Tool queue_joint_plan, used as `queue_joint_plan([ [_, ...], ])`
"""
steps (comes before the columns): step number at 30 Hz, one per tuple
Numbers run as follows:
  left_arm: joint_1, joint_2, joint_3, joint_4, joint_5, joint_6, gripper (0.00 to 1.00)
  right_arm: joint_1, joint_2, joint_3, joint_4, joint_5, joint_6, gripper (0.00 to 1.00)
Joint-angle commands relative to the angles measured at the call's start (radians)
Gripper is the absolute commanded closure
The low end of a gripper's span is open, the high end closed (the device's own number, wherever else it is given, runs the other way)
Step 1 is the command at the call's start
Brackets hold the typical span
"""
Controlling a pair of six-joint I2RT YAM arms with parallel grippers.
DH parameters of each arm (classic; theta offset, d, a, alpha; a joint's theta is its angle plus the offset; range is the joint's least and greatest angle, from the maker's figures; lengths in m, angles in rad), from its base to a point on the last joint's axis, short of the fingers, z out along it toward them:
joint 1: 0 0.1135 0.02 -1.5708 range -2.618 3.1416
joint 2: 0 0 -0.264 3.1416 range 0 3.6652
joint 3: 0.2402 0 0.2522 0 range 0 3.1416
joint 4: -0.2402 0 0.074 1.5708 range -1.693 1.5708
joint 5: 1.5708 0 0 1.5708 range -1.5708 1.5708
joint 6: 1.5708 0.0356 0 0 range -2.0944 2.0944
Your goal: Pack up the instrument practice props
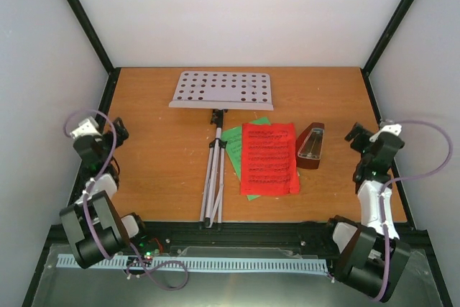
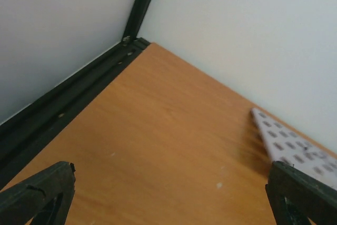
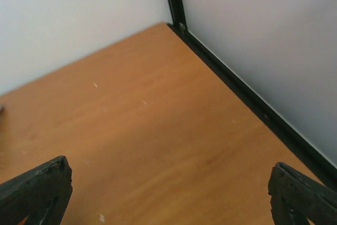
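The silver tripod stand (image 1: 213, 177) lies flat mid-table, its perforated tray (image 1: 221, 90) toward the back wall; a corner of that tray (image 2: 295, 148) shows in the left wrist view. A red music sheet (image 1: 269, 158) covers a green sheet (image 1: 235, 147) just right of the stand. The dark-brown pyramid metronome (image 1: 310, 146) with its clear cover lies right of the sheets. My left gripper (image 1: 117, 133) hovers open near the left edge, empty. My right gripper (image 1: 354, 134) hangs open near the right edge, beside the metronome, holding nothing.
White walls with black corner posts (image 1: 80, 16) close in the wooden table (image 1: 158, 141) on three sides. A black rail (image 1: 237, 231) runs along the near edge by the arm bases. Bare wood lies under both grippers (image 2: 168, 204) (image 3: 168, 198).
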Motion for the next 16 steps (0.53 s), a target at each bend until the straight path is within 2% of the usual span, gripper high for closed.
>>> queue_joint_plan([
  [1, -0.018, 0.011, -0.141, 0.343, -0.104, 0.121, 0.01, -0.004, -0.025, -0.179, 0.344, 0.057, -0.045, 0.0],
  [4, -0.055, 0.083, -0.175, 0.463, -0.06, 0.15, 0.0, -0.002, 0.012, -0.283, 0.546, 0.021, -0.02, 0.0],
  [6, -0.079, 0.129, -0.151, 0.456, -0.047, 0.164, 0.0, 0.011, 0.039, -0.309, 0.633, -0.023, -0.017, 0.0],
  [10, -0.111, 0.202, -0.119, 0.464, -0.031, 0.184, 0.01, 0.077, 0.106, -0.324, 0.721, -0.029, -0.048, 0.0],
  [16, -0.119, 0.19, -0.14, 0.5, -0.041, 0.189, 0.0, 0.16, 0.19, -0.385, 0.85, -0.002, -0.106, 0.0],
])
